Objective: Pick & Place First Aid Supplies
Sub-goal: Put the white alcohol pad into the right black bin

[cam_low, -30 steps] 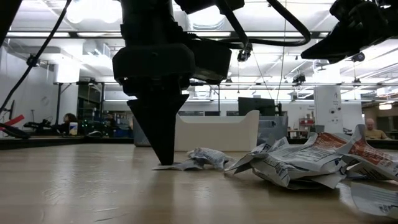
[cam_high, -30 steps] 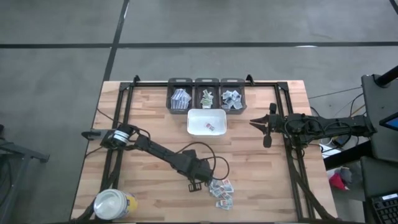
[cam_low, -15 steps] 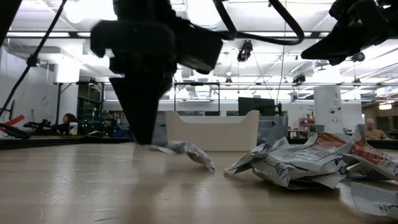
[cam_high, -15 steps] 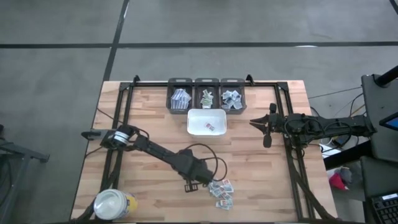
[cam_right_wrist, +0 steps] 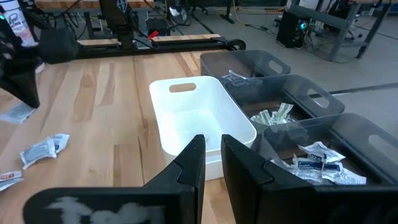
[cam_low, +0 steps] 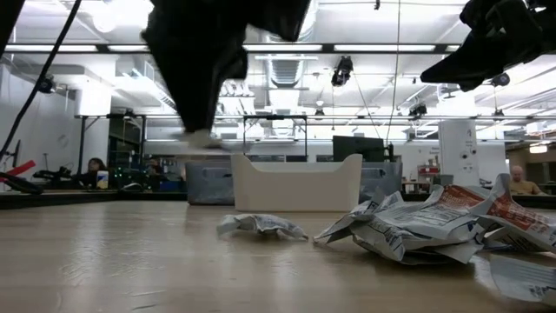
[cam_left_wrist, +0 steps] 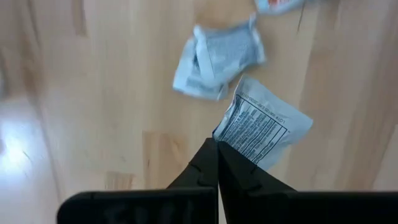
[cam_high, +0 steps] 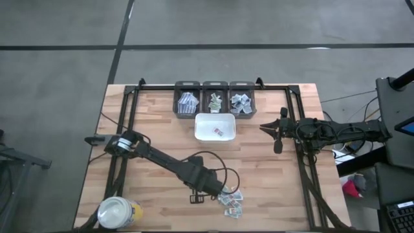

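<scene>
While your left gripper (cam_left_wrist: 217, 163) pinches one corner of a white printed packet (cam_left_wrist: 264, 130) with jaws fully closed and clear of the table, note the hold is marginal. A crumpled packet (cam_low: 261, 225) lies just below it; the loose pile (cam_high: 231, 200) sits near 6 o'clock on the table, the white tray (cam_high: 214, 127) toward 12. Risk: a fast swing could slip the packet free short of the tray. Your right gripper (cam_right_wrist: 209, 163) waits at 3 o'clock, slightly parted, empty.
</scene>
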You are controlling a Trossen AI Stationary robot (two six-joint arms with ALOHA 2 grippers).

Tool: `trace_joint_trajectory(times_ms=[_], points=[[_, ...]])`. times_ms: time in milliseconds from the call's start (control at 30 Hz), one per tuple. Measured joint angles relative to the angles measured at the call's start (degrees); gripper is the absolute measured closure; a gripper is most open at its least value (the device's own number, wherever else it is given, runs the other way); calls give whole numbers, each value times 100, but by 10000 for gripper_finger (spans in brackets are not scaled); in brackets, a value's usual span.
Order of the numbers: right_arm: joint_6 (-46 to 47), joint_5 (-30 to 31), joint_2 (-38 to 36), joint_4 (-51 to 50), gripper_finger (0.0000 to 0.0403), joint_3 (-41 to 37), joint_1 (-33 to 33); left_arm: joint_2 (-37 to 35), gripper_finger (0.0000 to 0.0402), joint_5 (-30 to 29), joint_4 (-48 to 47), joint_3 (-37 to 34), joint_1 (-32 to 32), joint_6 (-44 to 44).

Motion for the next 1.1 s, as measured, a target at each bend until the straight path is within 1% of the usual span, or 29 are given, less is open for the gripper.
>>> trace_joint_trajectory(times_ms=[133, 433, 600, 733, 900, 1000, 1100], points=[[0, 1, 0, 0, 351, 0, 0, -2, 401, -455, 6, 316, 1, 30], [0, 1, 0, -2, 351, 0, 0, -9, 401, -1874, 205, 976, 117, 363], [1, 1, 1, -13, 351, 0, 1, -10, 402, -2705, 202, 1241, 277, 682], [1, 1, 0, -13, 351, 0, 0, -10, 402, -3340, 196, 1461, 536, 1038], [0, 2, -1, -13, 351, 0, 0, -11, 402, -3613, 206, 1823, 1025, 1717], [0, 1, 0, -13, 351, 0, 0, -11, 402, -3625, 265, 2059, 1384, 2268], [-2, 4, -1, -12, 351, 0, 0, -13, 401, -3624, 596, 2260, 1737, 2781]])
